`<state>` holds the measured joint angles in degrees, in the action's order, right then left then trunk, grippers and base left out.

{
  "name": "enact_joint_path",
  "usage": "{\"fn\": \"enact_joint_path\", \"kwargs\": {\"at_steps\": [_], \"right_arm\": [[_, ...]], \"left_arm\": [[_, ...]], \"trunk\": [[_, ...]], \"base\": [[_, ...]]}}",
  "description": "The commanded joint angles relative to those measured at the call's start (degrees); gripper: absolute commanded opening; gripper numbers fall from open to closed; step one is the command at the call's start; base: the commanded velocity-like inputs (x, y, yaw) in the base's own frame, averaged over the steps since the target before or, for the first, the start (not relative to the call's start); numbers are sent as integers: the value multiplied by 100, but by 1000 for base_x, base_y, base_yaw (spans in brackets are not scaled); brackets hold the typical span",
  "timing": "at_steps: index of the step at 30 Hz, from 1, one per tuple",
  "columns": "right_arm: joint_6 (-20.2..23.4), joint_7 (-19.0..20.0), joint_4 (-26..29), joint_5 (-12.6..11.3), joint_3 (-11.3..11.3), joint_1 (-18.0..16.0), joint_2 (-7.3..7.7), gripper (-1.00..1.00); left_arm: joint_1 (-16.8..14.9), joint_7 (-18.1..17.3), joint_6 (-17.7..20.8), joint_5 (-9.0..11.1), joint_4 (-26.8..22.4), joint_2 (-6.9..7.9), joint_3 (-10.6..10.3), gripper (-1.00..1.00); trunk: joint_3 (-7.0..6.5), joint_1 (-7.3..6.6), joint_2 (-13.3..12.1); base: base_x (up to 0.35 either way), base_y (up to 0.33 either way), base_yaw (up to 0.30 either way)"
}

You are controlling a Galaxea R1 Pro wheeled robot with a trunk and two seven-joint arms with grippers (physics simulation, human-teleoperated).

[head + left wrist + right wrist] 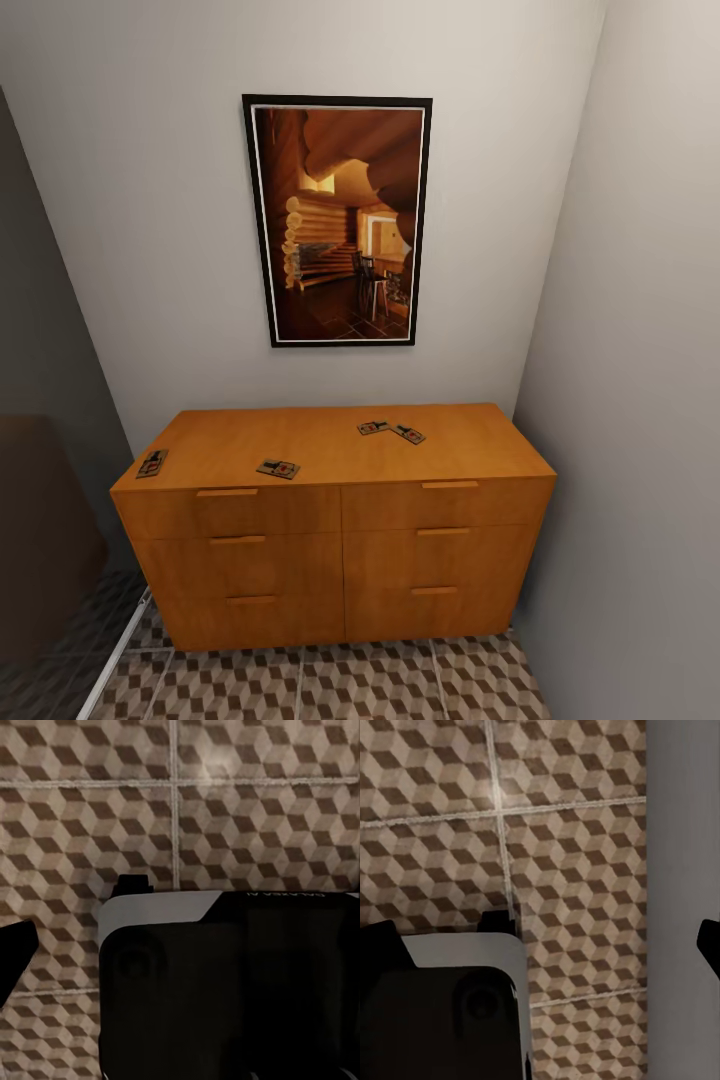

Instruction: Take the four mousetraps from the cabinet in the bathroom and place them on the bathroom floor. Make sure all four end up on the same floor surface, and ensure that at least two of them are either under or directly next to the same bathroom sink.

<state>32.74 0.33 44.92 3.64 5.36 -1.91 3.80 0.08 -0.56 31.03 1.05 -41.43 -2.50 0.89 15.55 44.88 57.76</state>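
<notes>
Several mousetraps lie on the flat top of the orange-brown cabinet [340, 560] against the far wall. One mousetrap [152, 463] sits at the top's left end and another [278, 468] near the front edge. A pair [373, 427] [408, 434] lies touching, right of centre. The cube-patterned bathroom floor [330, 685] runs in front of the cabinet. My left gripper [180, 952] and right gripper [546, 941] hang low over the floor tiles beside my own base, both open and holding nothing. One dark left fingertip [15, 956] shows at the frame edge. The sink is out of view.
A dark-framed log-cabin picture [338, 220] hangs above the cabinet. A grey wall [640, 400] closes in on the right of the cabinet. Grey glass [45, 470] with a white rail [115, 655] stands on the left. My black-and-white base [225, 990] is under both wrists.
</notes>
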Motion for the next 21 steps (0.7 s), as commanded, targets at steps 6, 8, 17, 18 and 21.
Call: {"fn": "enact_joint_path", "kwargs": {"at_steps": [6, 8, 17, 18, 21], "right_arm": [[54, -16, 101, 78, 27, -6, -2, 100], [60, -30, 159, 87, 24, -11, 5, 100], [124, -58, 729, 106, 19, -38, 104, 100], [142, -60, 813, 107, 18, -39, 111, 100], [190, -63, 974, 109, 18, -45, 121, 100]], "left_arm": [[1, -2, 87, -33, -383, 42, 8, 100], [1, -3, 123, -90, -585, 77, 8, 100], [-10, -6, 679, -476, -1633, 240, 12, 100], [-11, -6, 766, -523, -1768, 251, 11, 100], [-15, -8, 923, -610, -2023, 267, 12, 100]], "trunk": [[7, 1, 5], [7, 1, 5], [7, 1, 5], [7, 1, 5], [7, 1, 5]], "base": [[0, 0, 0], [0, 0, 0], [0, 0, 0], [0, 0, 0], [0, 0, 0]]}}
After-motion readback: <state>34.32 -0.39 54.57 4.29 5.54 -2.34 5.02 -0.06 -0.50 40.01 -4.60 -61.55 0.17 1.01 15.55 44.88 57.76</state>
